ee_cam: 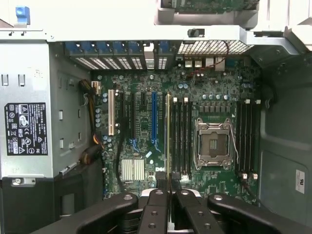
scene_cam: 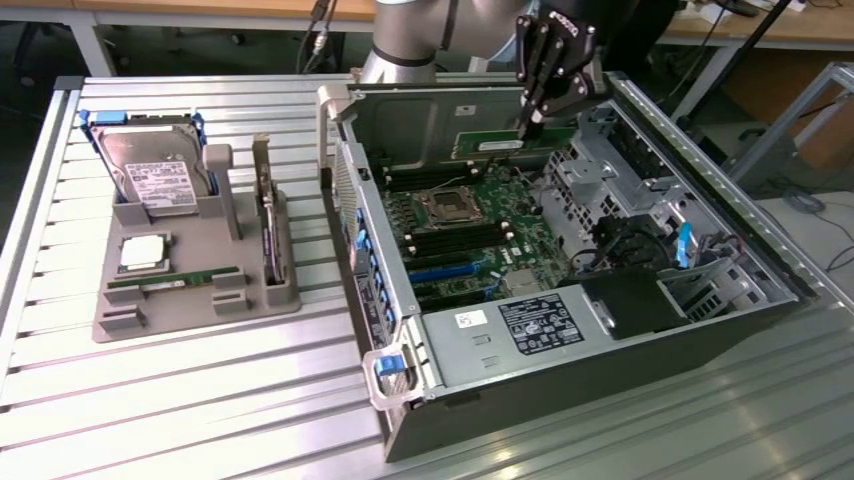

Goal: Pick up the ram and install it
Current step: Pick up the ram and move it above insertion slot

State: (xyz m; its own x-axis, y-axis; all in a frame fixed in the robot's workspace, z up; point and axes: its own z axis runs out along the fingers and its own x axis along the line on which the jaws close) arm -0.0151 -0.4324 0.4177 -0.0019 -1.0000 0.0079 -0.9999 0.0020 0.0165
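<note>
A dark case (scene_cam: 574, 425) is lying open on its side on a slatted metal table (scene_cam: 200, 410), toward the exterior view's right. Inside it a green motherboard (scene_cam: 487, 235) is facing up, with an open CPU socket (scene_cam: 447, 207) sitting near its middle. A small silver heatsink (ee_cam: 132, 169) is sitting near the ends of a blue slot (ee_cam: 154, 117) and a white slot (ee_cam: 111, 112). A black-and-white label (scene_cam: 537, 325) is showing on a silver box (scene_cam: 461, 355) at the case's near end. On the exterior view's left a grey holder (scene_cam: 260, 305) is resting on the table, apart from the case. A hard drive (scene_cam: 154, 175) with blue rails is leaning in its far end, and a square silver processor (scene_cam: 144, 252) is lying flat just in front of the drive.
</note>
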